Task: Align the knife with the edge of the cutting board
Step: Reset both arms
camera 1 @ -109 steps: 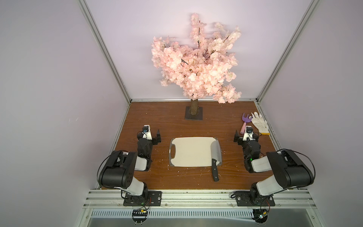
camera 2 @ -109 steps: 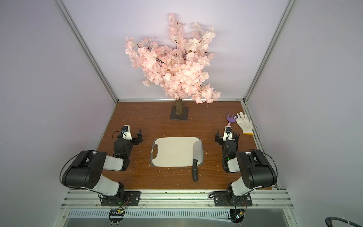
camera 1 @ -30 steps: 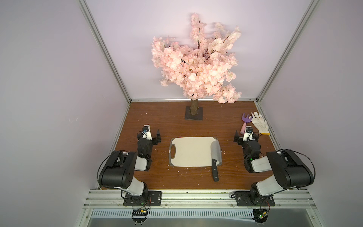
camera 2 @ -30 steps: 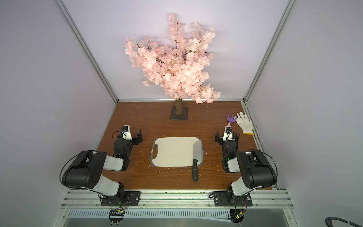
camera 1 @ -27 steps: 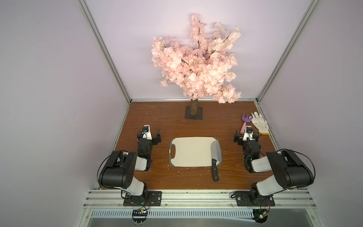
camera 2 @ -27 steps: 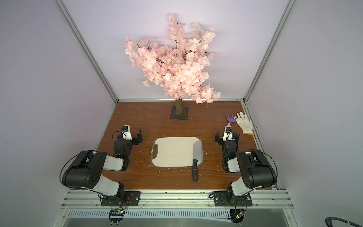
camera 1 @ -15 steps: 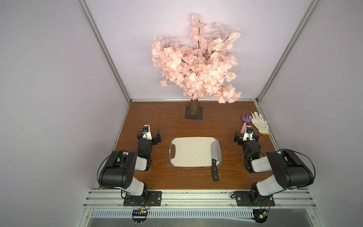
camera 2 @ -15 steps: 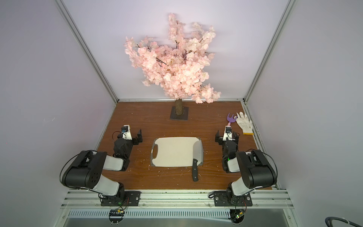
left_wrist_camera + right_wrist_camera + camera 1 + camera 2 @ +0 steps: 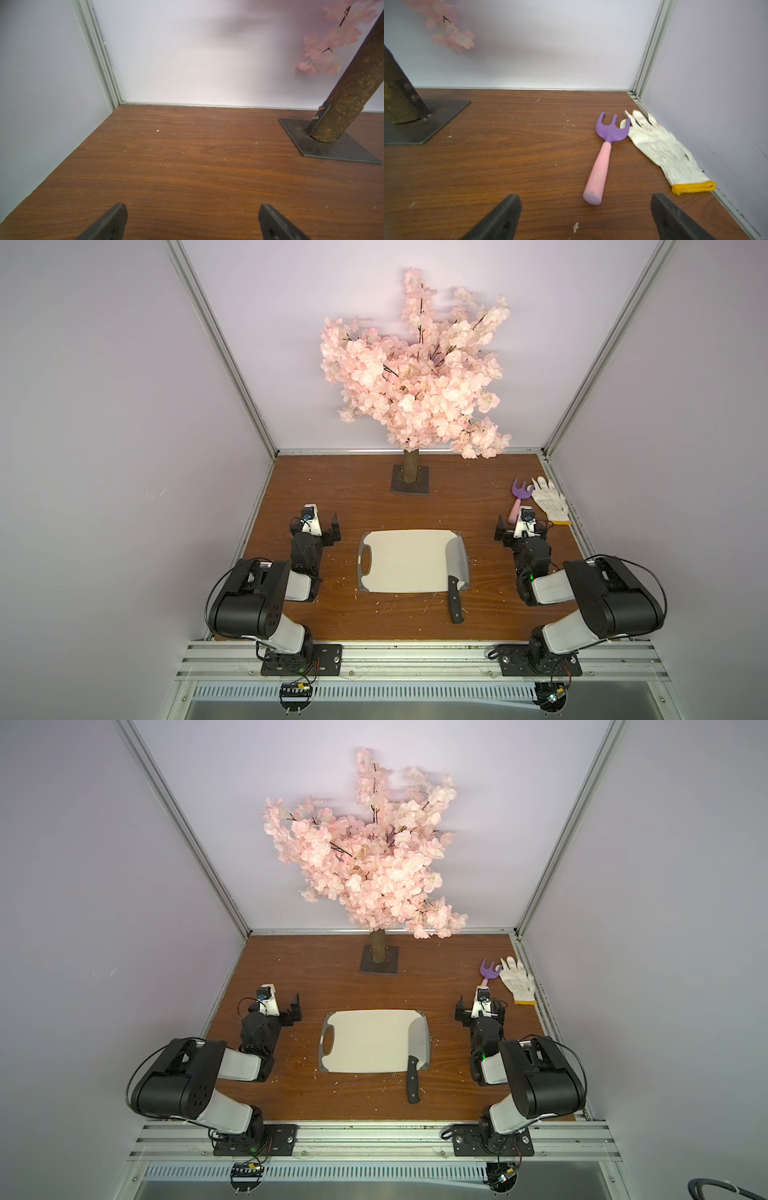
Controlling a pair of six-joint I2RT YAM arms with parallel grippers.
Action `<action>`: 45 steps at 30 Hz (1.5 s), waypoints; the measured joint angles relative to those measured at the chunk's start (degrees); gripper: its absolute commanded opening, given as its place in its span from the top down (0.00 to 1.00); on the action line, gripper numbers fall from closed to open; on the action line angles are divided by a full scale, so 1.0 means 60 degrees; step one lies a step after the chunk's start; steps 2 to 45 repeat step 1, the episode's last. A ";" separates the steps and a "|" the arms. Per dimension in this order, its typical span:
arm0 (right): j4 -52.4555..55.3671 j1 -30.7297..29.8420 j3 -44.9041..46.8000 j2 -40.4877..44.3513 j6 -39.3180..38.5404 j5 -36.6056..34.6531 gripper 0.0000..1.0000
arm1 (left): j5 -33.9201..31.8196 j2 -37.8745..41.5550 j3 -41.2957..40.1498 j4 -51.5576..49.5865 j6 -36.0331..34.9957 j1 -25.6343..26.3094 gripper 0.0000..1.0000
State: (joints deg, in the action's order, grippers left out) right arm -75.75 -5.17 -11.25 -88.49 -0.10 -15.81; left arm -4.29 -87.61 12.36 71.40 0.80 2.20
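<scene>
Two arms sit parked, one off each short end of the board [image 9: 403,560], nothing held.

Knife [image 9: 456,580] lies along the board's right short end. Its black handle sticks off the near long edge onto the table [image 9: 353,497], and its grey blade lies flat on the board, tip pointing far. The blade runs roughly parallel to that short end and sits right at the rim. Whether it is flush can't be told from the top views, too small. Same layout in both top views: knife [image 9: 415,1056], board [image 9: 365,1040]. The board's oval cutout is at its left end.

Left gripper [image 9: 192,209] is left of the board, level with its far edge. Fingers are spread wide over bare wood, touching nothing. Right gripper [image 9: 585,197] is right of the board at the same level, also spread wide and empty.

Fork [image 9: 602,158], purple head and pink handle, lies beyond the board's far right corner. Its handle end is just ahead of the right gripper, between the two fingers and clear of both. Glove [image 9: 660,149], white with a yellow cuff, lies just right of the fork against the wall, its fingertips by the fork's tines.

Tree [image 9: 415,385], pink blossom, stands on a dark plate [image 9: 410,485] well beyond the board's far edge, near the back wall.
</scene>
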 measured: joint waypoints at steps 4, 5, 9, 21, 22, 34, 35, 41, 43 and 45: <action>0.0004 0.0000 0.0000 0.0000 0.0000 0.0000 0.01 | 0.0004 0.0000 0.0000 0.0000 0.0000 0.0000 0.01; 0.0004 0.0000 0.0000 0.0000 0.0000 0.0000 0.01 | 0.0004 0.0000 0.0000 0.0000 0.0000 0.0000 0.01; 0.0004 0.0000 0.0000 0.0000 0.0000 0.0000 0.01 | 0.0004 0.0000 0.0000 0.0000 0.0000 0.0000 0.01; 0.0004 0.0000 0.0000 0.0000 0.0000 0.0000 0.01 | 0.0004 0.0000 0.0000 0.0000 0.0000 0.0000 0.01; 0.0004 0.0000 0.0000 0.0000 0.0000 0.0000 0.01 | 0.0004 0.0000 0.0000 0.0000 0.0000 0.0000 0.01; 0.0004 0.0000 0.0000 0.0000 0.0000 0.0000 0.01 | 0.0004 0.0000 0.0000 0.0000 0.0000 0.0000 0.01; 0.0004 0.0000 0.0000 0.0000 0.0000 0.0000 0.01 | 0.0004 0.0000 0.0000 0.0000 0.0000 0.0000 0.01; 0.0004 0.0000 0.0000 0.0000 0.0000 0.0000 0.01 | 0.0004 0.0000 0.0000 0.0000 0.0000 0.0000 0.01; 0.0004 0.0000 0.0000 0.0000 0.0000 0.0000 0.01 | 0.0004 0.0000 0.0000 0.0000 0.0000 0.0000 0.01; 0.0004 0.0000 0.0000 0.0000 0.0000 0.0000 0.01 | 0.0004 0.0000 0.0000 0.0000 0.0000 0.0000 0.01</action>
